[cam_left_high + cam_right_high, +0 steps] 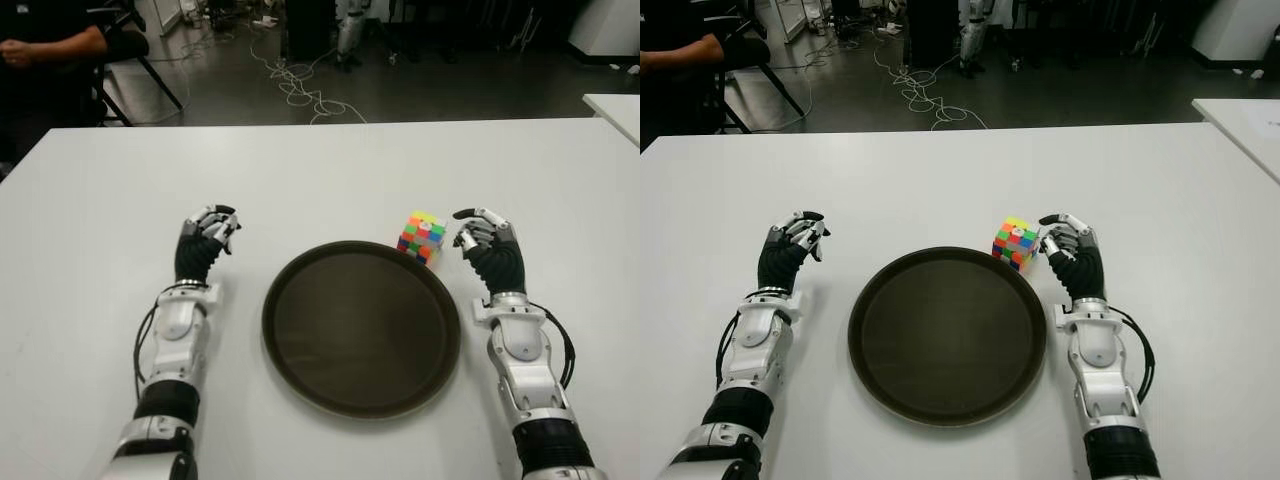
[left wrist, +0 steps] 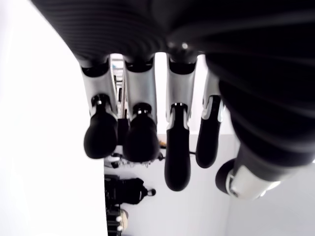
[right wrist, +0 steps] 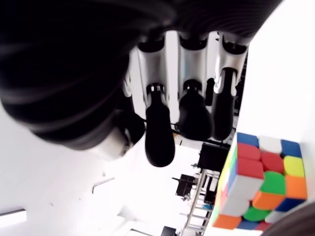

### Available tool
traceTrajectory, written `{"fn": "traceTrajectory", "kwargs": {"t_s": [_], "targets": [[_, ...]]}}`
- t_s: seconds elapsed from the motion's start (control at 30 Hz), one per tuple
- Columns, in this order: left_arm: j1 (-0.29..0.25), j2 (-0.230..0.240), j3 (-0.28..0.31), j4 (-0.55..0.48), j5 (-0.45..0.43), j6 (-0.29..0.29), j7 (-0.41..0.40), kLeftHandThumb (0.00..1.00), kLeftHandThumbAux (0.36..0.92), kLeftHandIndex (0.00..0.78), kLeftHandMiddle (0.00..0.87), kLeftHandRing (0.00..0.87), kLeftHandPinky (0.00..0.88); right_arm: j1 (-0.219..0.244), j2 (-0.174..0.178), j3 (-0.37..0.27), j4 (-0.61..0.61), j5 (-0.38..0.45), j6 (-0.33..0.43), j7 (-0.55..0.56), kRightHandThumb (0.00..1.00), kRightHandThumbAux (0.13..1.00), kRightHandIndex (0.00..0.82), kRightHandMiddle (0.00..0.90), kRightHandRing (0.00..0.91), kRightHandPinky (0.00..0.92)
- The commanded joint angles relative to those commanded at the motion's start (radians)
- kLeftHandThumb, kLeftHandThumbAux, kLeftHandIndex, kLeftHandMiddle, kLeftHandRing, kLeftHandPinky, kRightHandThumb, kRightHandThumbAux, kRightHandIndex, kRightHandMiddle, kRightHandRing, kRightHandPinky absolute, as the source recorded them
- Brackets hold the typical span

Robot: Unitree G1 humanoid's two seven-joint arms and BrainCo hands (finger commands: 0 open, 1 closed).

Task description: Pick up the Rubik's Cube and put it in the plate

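Observation:
A multicoloured Rubik's Cube [image 1: 421,237] stands on the white table just past the far right rim of the round dark brown plate [image 1: 361,327]. My right hand [image 1: 480,233] hovers a few centimetres to the cube's right, fingers loosely curled and holding nothing. In the right wrist view the cube [image 3: 261,184] sits close beside the fingertips [image 3: 160,142], with a gap between them. My left hand [image 1: 212,230] shows left of the plate with relaxed, empty fingers. The plate holds nothing.
The white table [image 1: 320,180] reaches far beyond the cube. A second table's corner [image 1: 615,105] is at the far right. A seated person's arm [image 1: 45,45] and a chair are behind the far left edge, and cables [image 1: 300,85] lie on the floor.

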Motion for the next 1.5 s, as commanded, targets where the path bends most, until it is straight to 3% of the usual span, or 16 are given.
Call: {"fn": "traceTrajectory", "kwargs": {"t_s": [0.27,0.4,0.73,0.87,1.07,1.5], "targets": [[-0.003,-0.012,-0.006,-0.016,0.0,0.015,-0.012,0.854,0.659,0.421,0.557,0.788,0.819,-0.006,0.006,0.007,0.01,-0.013,-0.006,-0.007,0.697,0.726,0.428,0.719,0.76,0.785],[-0.021,-0.039,-0.024,-0.021,0.014,0.033,0.006,0.855,0.658,0.421,0.557,0.788,0.816,-0.012,0.005,0.01,0.024,-0.013,-0.003,-0.006,0.696,0.726,0.428,0.722,0.761,0.79],[-0.055,-0.059,-0.019,0.03,0.023,0.045,0.048,0.855,0.658,0.421,0.56,0.775,0.798,-0.007,0.007,0.009,0.009,0.002,0.012,-0.001,0.694,0.727,0.428,0.739,0.773,0.799],[-0.063,-0.045,-0.008,0.089,0.027,0.028,0.052,0.855,0.658,0.422,0.562,0.772,0.784,-0.005,0.01,0.008,0.002,0.003,0.025,-0.007,0.696,0.727,0.429,0.742,0.774,0.798],[-0.053,-0.043,-0.006,0.07,0.028,0.049,0.062,0.856,0.658,0.422,0.565,0.788,0.808,-0.012,-0.001,0.009,0.014,-0.025,0.031,-0.027,0.698,0.727,0.428,0.735,0.772,0.798],[-0.071,-0.023,-0.014,0.114,0.058,0.021,0.076,0.855,0.657,0.425,0.569,0.762,0.778,-0.017,-0.006,0.008,0.029,-0.048,-0.004,-0.047,0.698,0.727,0.428,0.729,0.766,0.793]]}}
